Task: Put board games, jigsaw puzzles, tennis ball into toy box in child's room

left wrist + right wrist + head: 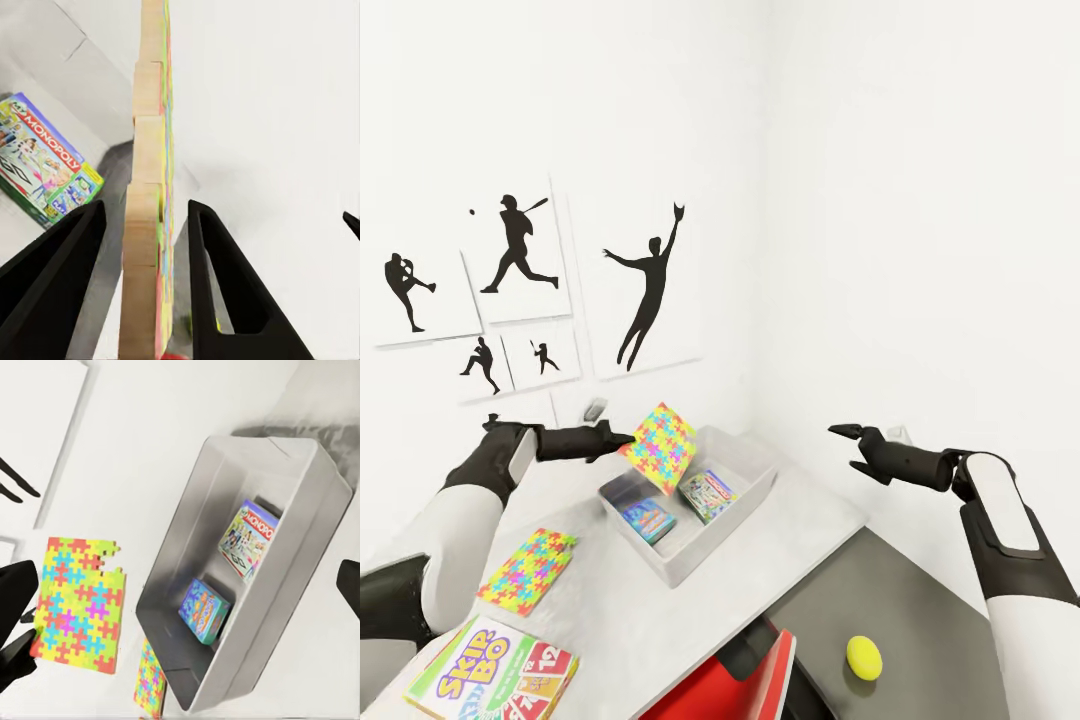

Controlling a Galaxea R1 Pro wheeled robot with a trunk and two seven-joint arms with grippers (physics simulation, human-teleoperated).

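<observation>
My left jaws [622, 438] pinch a jigsaw puzzle [660, 447] by its edge, tilted over the toy box [745, 495] at frame centre, Monopoly box [707, 495] inside. My right jaws [852, 447] hang wide apart, mid-right, holding nothing. Tennis ball [864, 657] lower right on the table [660, 610].

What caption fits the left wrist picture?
Jigsaw puzzle on edge between black jaws, Monopoly box below in the toy box.
</observation>
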